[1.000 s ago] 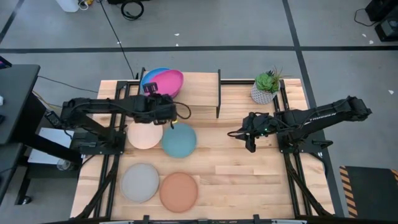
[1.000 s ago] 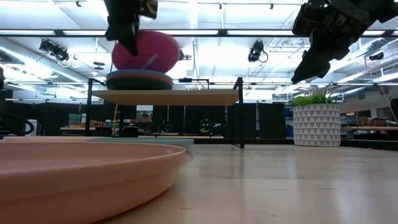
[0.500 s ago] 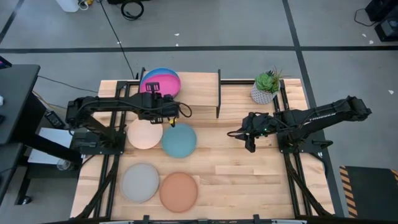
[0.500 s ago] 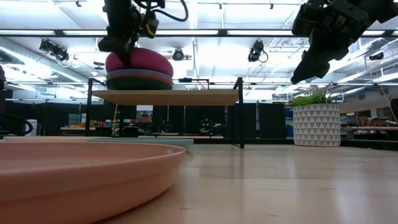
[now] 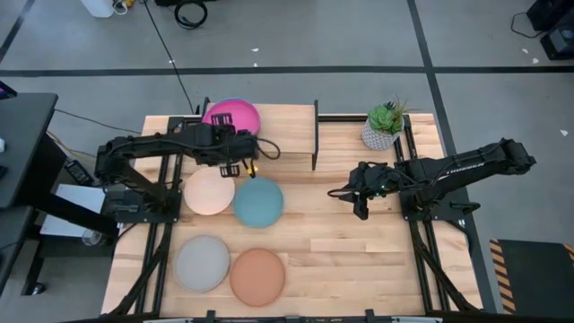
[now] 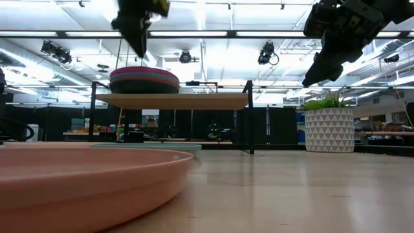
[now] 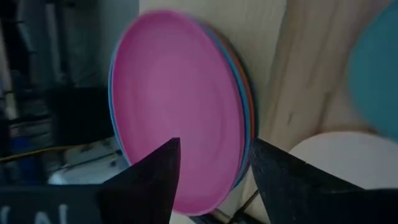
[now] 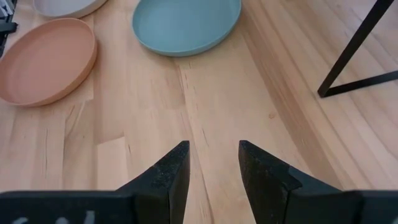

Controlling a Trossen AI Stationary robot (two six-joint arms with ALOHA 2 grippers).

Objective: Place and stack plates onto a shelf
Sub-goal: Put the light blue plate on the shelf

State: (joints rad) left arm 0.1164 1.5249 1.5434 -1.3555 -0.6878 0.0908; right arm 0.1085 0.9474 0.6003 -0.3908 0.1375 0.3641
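Note:
A magenta plate lies flat on top of a stack of plates on the shelf at the far left. In the left wrist view the magenta plate shows blue and orange rims under it. My left gripper hangs open just above the stack's near side, its fingers clear of the plate. Cream, light blue, grey and terracotta plates lie on the table. My right gripper waits open above the table at the right.
A potted plant stands at the far right. The shelf's black legs reach down to the table near the middle. Bare boards lie between the plates and the right arm.
The magenta plate, held tilted above the stack a second ago, has come down flat onto it. My left gripper has let go of it and opened.

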